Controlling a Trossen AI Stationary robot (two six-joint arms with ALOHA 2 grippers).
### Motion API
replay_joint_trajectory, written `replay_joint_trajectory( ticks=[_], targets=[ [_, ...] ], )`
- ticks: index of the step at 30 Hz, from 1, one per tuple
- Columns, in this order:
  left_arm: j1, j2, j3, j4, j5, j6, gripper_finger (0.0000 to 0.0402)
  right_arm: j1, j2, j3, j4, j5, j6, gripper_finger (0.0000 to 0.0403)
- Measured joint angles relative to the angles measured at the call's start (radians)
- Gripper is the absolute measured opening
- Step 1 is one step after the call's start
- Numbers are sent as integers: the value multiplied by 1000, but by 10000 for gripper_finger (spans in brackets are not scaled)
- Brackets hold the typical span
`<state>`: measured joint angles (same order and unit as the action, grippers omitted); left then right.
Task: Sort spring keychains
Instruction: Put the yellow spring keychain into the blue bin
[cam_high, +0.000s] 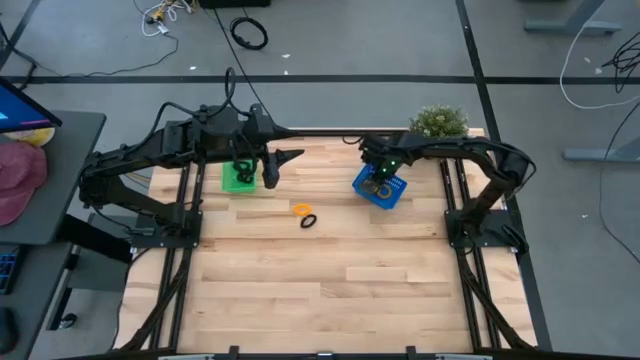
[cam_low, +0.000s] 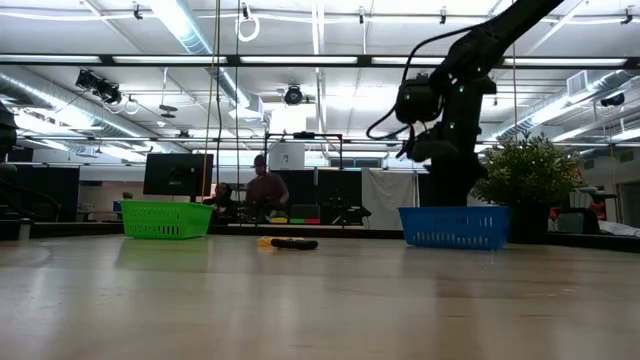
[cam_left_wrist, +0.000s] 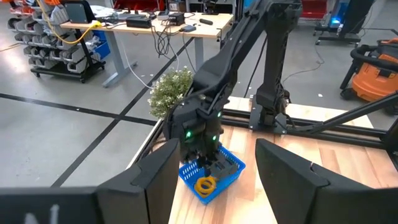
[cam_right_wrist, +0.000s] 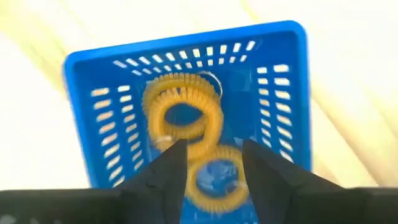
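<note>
Right hand (cam_high: 379, 182) hangs over the blue basket (cam_high: 394, 195), fingers apart with nothing between them; the right wrist view looks straight down past the fingertips (cam_right_wrist: 166, 163) at three orange spring keychains (cam_right_wrist: 184, 112) lying inside, one partly over another. Looks like a drop just made, judging by the empty open fingers above them. Left hand (cam_high: 272, 172) is held high above the desk, pointing nearly level, fingers also apart and empty; something dark shows in the green basket, probably black keychains, too small to be sure. Two keychains remain on the desk (cam_high: 320, 290), between the two baskets and nearer the front edge than either: an orange one (cam_high: 301, 209) and a black one (cam_high: 308, 221), touching or just beside each other. So sorting is mostly done, orange to blue, black apparently to green. Handling guess: light, springy plastic coils, soft enough to squash and flex, likely to roll or snag on a neighbour. Best taken across one side of the ring, pinching the coil wall, not spanning the whole loop. Risk: the two on the desk sit so close that a grab at one may drag the other. A potted plant (cam_high: 438, 122) stands just behind the blue basket, clear of the work.
</note>
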<state>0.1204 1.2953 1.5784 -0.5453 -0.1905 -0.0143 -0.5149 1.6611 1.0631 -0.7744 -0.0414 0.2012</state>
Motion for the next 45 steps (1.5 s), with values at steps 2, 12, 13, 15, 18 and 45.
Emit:
replay_joint_trajectory(
  ticks=[2,12,13,15,18,45],
  targets=[
    [0,0,0,0,0,0,216,7,-32,17,-44,0,0,157],
    [0,0,0,1,1,0,216,132,-290,230,-215,-24,-83,151],
    [0,0,0,1,7,0,216,149,-320,247,-209,-39,-91,151],
    [0,0,0,1,15,0,216,195,-391,266,-174,-59,-124,150],
    [0,0,0,1,18,0,216,280,-502,268,-108,-76,-185,151],
    [-31,-53,-177,119,-77,-98,216,464,-758,21,686,-8,-73,131]
  ],
)
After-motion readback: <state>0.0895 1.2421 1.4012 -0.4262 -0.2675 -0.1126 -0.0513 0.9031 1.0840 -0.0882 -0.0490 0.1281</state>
